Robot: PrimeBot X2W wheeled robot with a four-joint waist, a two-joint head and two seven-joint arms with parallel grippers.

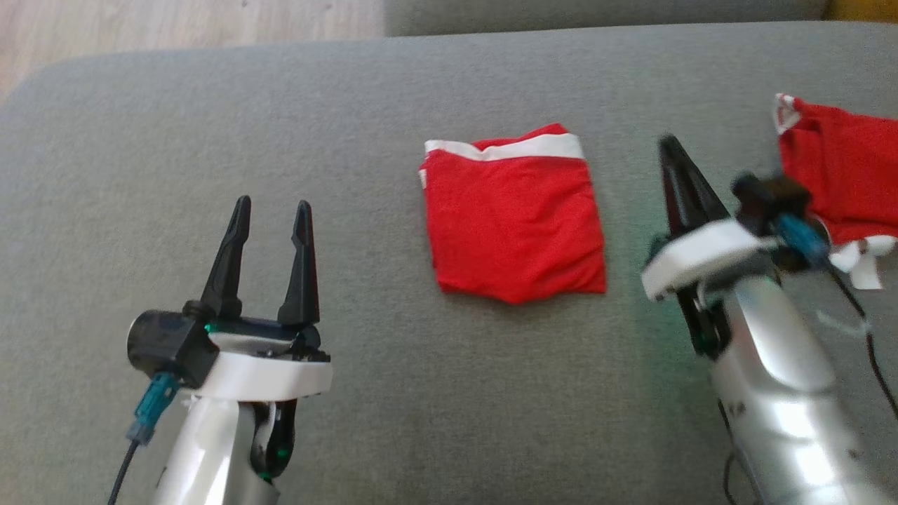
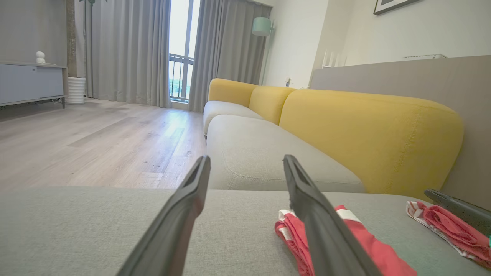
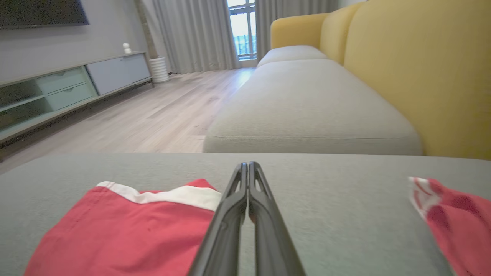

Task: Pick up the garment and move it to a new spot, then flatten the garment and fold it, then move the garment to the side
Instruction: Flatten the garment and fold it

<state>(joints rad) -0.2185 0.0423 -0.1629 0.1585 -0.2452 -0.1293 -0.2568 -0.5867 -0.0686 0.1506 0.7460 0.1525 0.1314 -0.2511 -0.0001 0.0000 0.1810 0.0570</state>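
Note:
A red garment (image 1: 514, 219) with a white band along its far edge lies folded into a neat square on the grey cushion (image 1: 351, 126). My left gripper (image 1: 273, 212) hovers open to its left, well apart from it, with nothing between the fingers. My right gripper (image 1: 670, 144) stands just right of the garment, fingers pressed together and empty. In the left wrist view the garment (image 2: 368, 249) lies partly behind my right-hand finger (image 2: 322, 226). In the right wrist view the garment (image 3: 126, 230) is at the lower left of my shut fingers (image 3: 248, 168).
A second red and white garment (image 1: 842, 182) lies folded at the cushion's right edge, behind my right wrist. Yellow sofa backrests (image 2: 368, 134) rise along that side. More grey seat cushions (image 3: 307, 103) extend ahead, with wooden floor (image 2: 96, 142) beyond the cushion's far left.

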